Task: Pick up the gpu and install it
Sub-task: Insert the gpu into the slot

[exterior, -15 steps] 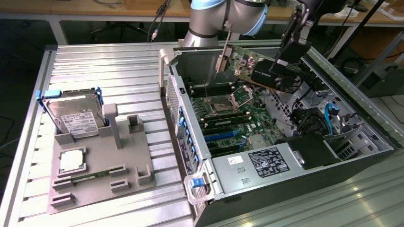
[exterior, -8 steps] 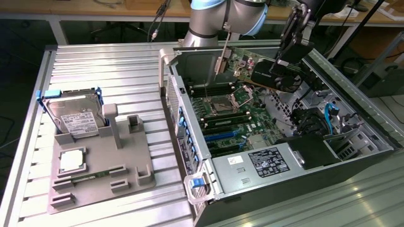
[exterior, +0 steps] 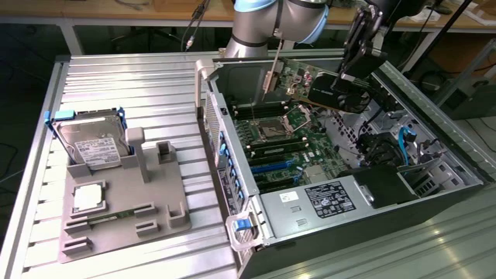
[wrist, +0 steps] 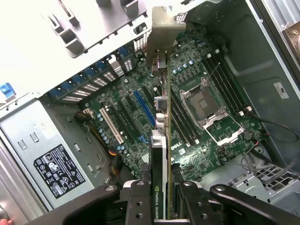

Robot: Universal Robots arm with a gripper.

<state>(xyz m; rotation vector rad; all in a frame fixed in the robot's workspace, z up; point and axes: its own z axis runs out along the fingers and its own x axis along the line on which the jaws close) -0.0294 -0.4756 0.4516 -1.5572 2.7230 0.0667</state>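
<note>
Tool is clamped on the gpu: jaws part-way closed, the card's thin body pinched between them. The grip is at the end away from the bracket. The card hangs above the open case, clear of the board and touching no slot. It is held edge-on, long side running along the board. Judged reason: the connector edge faces down at the expansion slots, and the bracket heads for the case wall with the blue clips, where it would seat. Look of the gpu: a thin flat card. In the exterior view it shows a green circuit face with small parts, a dark shroud on the part nearest the tool and a plain silver bracket across the far end. From the wrist it is a narrow strip with a green-lettered label near the jaws. Below it, the blue slot and white slot lie to one side of the card's line, the CPU socket to the other. Cannot tell which slot it is lined up over. The PSU fills the case's near end in the exterior view. Farther off, at the exterior view's left, a grey fixture on the bench carries the drive. Judgement: pick done, install not yet.
</note>
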